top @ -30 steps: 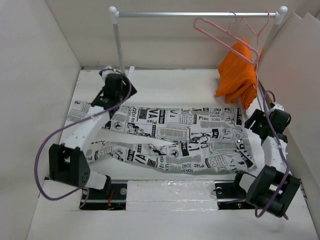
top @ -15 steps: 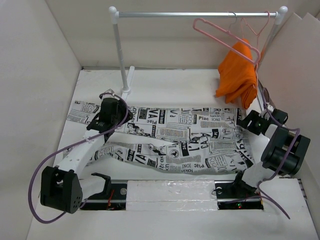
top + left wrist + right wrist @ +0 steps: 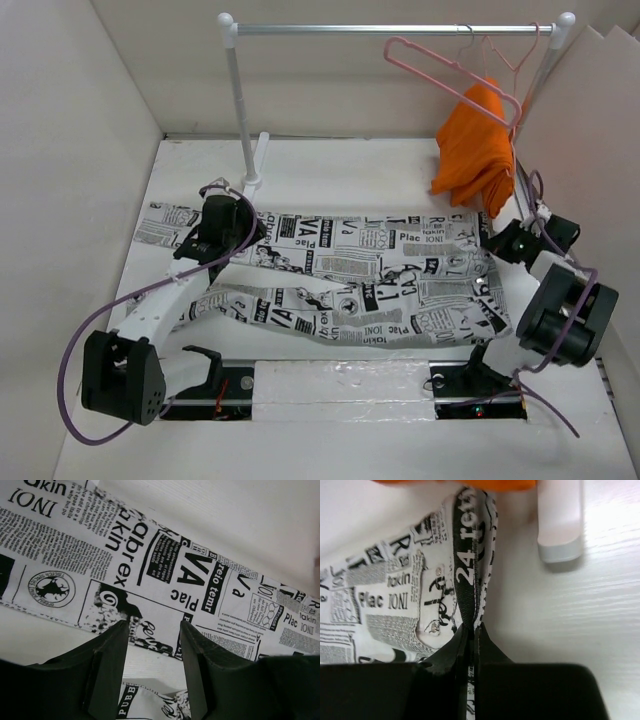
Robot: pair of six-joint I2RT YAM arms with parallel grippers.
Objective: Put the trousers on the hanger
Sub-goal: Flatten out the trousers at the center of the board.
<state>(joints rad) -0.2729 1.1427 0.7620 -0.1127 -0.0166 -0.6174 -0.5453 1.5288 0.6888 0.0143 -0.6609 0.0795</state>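
The trousers (image 3: 350,270), white with black newspaper print, lie flat across the table with the waist to the right and the legs to the left. My left gripper (image 3: 228,245) hovers over the upper leg near its hem. In the left wrist view its jaws (image 3: 155,627) stand part-way apart. The tips straddle the leg's (image 3: 150,565) near edge, and the leg lies flat below them. My right gripper (image 3: 497,240) is at the waist's far right corner. It (image 3: 472,627) is shut on the dark waistband edge (image 3: 467,555). The pale pink hanger (image 3: 391,44) hangs on the rail.
A white rack has a rail (image 3: 390,29), a left post (image 3: 238,100) and a right foot (image 3: 560,520) close to my right gripper. An orange cloth (image 3: 475,150) hangs from a second hanger at the rail's right end. Walls enclose the table on three sides.
My left arm came down towards the near side over the upper leg and its jaws narrowed. My right gripper moved in to the waist corner and shut on the waistband.
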